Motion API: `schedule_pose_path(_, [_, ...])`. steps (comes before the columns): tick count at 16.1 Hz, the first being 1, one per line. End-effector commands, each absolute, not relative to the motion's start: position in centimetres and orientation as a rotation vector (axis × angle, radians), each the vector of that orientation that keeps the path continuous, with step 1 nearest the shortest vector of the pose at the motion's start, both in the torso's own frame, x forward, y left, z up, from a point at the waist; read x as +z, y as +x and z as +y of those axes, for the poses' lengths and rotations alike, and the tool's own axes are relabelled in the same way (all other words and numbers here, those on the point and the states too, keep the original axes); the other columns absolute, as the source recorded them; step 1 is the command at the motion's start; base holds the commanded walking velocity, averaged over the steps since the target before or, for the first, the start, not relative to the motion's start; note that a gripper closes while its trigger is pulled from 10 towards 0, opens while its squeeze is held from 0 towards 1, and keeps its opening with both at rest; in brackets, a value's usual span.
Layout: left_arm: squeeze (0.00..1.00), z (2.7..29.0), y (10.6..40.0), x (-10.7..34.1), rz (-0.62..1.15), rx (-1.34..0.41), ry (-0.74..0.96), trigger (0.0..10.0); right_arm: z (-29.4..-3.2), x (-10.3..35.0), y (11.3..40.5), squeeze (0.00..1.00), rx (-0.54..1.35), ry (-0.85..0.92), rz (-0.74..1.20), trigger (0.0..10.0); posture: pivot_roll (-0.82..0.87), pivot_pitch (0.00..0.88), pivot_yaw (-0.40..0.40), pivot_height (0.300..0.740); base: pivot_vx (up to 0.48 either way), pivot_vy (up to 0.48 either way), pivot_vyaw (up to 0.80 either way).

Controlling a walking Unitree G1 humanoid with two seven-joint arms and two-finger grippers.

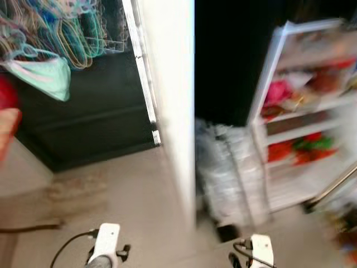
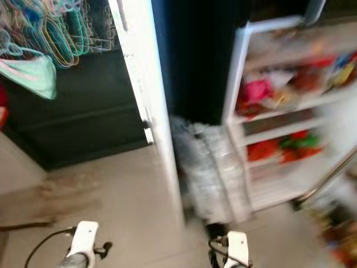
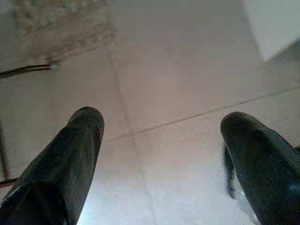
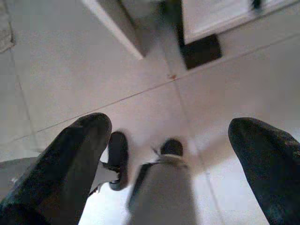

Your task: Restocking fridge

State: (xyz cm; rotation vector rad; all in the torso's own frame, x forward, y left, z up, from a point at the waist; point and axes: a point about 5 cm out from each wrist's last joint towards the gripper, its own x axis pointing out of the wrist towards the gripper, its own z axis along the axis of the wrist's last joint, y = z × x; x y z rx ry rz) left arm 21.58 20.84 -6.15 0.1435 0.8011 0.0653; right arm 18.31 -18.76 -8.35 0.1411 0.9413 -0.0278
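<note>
I'm seeing hangers [image 1: 61,33] hanging left of the pillar [image 1: 173,100], stocked shelves [image 1: 304,111] standing right, wrapped bundle [image 1: 228,173] between.

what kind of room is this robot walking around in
Probably a utility or storage corner of a home, though the head views are blurred. An open fridge door shows stocked shelves, a bundle of coloured clothes hangers hangs on the left, and the floor is pale tile. Both grippers hang open above it.

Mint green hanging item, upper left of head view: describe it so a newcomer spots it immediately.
Start at the white pillar in the middle and look left to the bunch of pastel clothes hangers against the dark wall. Below them hangs the mint green item, a solid pointed piece of fabric, unlike the thin wire-like hangers above.
</note>
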Motion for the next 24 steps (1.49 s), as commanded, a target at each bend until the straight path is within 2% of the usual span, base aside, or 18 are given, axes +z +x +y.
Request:
schedule_pose_path(1, [0.00,20.82,21.08,-6.48,0.826,0.058,0.139,10.0,-18.79,-8.73,17.53,0.00,-0.042,0.152,0.968,10.0,0.06,0.092,0.055,0.729,0.000,0.424,0.00])
schedule_pose_path(4, [0.00,20.55,21.00,-6.58,0.830,0.052,0.132,10.0,-18.93,-8.75,17.48,0.00,-0.063,0.156,0.968,10.0,0.05,0.094,0.049,0.729,0.000,0.000,0.00])
schedule_pose_path(14, [0.00,20.34,20.84,-6.70,0.832,0.033,0.132,10.0,-18.83,-8.91,17.16,0.00,-0.064,0.152,0.979,10.0,0.04,0.064,0.050,0.729,0.000,0.075,-0.79])
schedule_pose_path(18, [0.00,20.37,20.50,-6.90,0.845,0.046,0.128,10.0,-18.89,-8.89,17.22,0.00,-0.072,0.151,0.978,10.0,0.05,0.079,0.052,0.729,0.000,0.000,-0.77])
schedule_pose_path(24, [0.00,20.70,20.53,-6.83,0.845,0.053,0.128,10.0,-19.08,-8.83,17.32,0.00,-0.106,0.125,0.972,10.0,0.05,0.091,0.056,0.729,0.000,0.000,0.00])
